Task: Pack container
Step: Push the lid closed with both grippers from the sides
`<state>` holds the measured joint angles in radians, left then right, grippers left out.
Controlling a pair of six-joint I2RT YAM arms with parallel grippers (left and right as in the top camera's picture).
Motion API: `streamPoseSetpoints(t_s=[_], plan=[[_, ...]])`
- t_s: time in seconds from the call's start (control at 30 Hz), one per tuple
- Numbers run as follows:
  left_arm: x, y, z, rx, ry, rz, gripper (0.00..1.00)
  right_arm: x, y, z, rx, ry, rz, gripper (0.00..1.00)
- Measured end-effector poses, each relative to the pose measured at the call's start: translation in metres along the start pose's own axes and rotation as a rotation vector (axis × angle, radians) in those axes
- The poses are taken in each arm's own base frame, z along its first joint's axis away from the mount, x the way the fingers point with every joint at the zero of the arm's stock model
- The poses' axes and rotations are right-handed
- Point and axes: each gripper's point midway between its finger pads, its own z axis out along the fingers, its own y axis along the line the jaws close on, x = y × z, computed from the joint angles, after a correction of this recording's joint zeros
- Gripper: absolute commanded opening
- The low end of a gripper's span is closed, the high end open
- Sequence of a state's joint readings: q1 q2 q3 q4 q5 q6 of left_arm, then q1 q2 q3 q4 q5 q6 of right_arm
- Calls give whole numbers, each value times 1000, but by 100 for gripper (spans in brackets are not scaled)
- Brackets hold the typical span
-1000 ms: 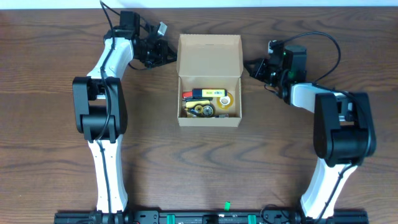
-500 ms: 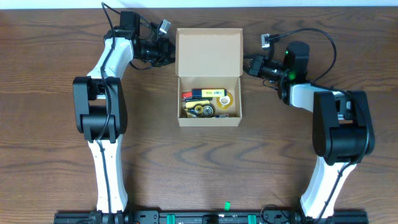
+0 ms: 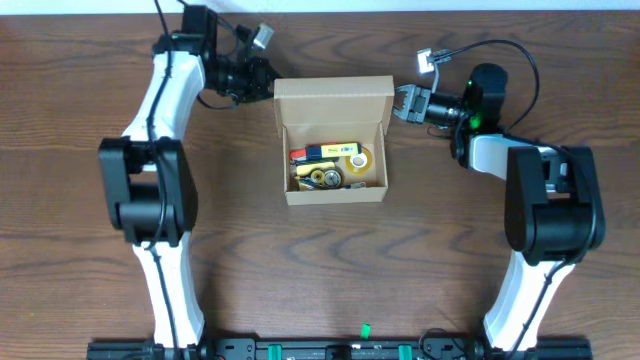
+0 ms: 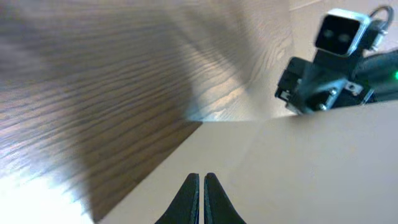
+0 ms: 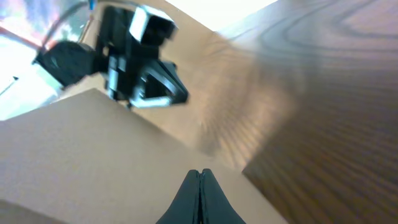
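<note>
Stationery [image 3: 335, 168] lies packed in the container [image 3: 335, 197]. The left hand [image 3: 264, 80] and right hand [image 3: 401, 104], both pressed together, flank the half-raised flap [image 3: 333, 100]. Closing remains.

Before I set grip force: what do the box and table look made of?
The container: tan cardboard, matte, with creased fold lines, probably corrugated. The table: dark brown wood grain with a slight sheen; solid wood or laminate, cannot tell.
</note>
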<state>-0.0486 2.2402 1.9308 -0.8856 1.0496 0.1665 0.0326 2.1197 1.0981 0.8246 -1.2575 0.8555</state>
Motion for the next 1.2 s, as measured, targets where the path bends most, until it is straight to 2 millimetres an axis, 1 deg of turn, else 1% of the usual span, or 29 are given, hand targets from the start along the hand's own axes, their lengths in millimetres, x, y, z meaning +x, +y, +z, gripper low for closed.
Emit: streamPoseSetpoints(t_s=[0.1,0.2,0.33,0.43,0.6,0.7,0.8,0.9,0.97,1.0,1.03,1.07,1.1,1.13,1.2], plan=[[3,-15,-16,-51,7,60,6,8,7,-1,-42,48,12,1],[14,-19,-24,-101,45,88,6,15,13,-1,-76,90,37,1],[37,-13,-22,-173,144,105,6,23,20,-3,-110,139,91,2],[51,-11,-14,-233,217,130,6,27,23,-4,-126,168,141,1],[67,-8,-4,-321,313,173,6,36,24,-6,-134,211,254,1],[72,-4,-3,-374,349,185,6,41,24,-7,-139,231,304,1],[75,3,-8,-421,370,184,6,42,25,-7,-143,238,311,2],[76,11,-12,-467,384,189,6,49,23,-8,-140,241,333,1],[76,13,-13,-481,387,189,6,49,24,-9,-145,237,300,2],[76,13,-14,-484,388,188,6,47,28,-9,-153,232,255,2],[76,13,-14,-488,387,186,6,41,35,-9,-166,223,166,2],[75,12,-15,-490,382,187,6,34,44,-9,-180,214,80,2],[74,10,-17,-494,378,189,6,29,51,-9,-189,210,34,2],[73,8,-19,-496,370,194,6,22,63,-9,-203,201,-54,2],[68,-4,-27,-505,341,217,6,8,87,-11,-227,192,-200,2]])
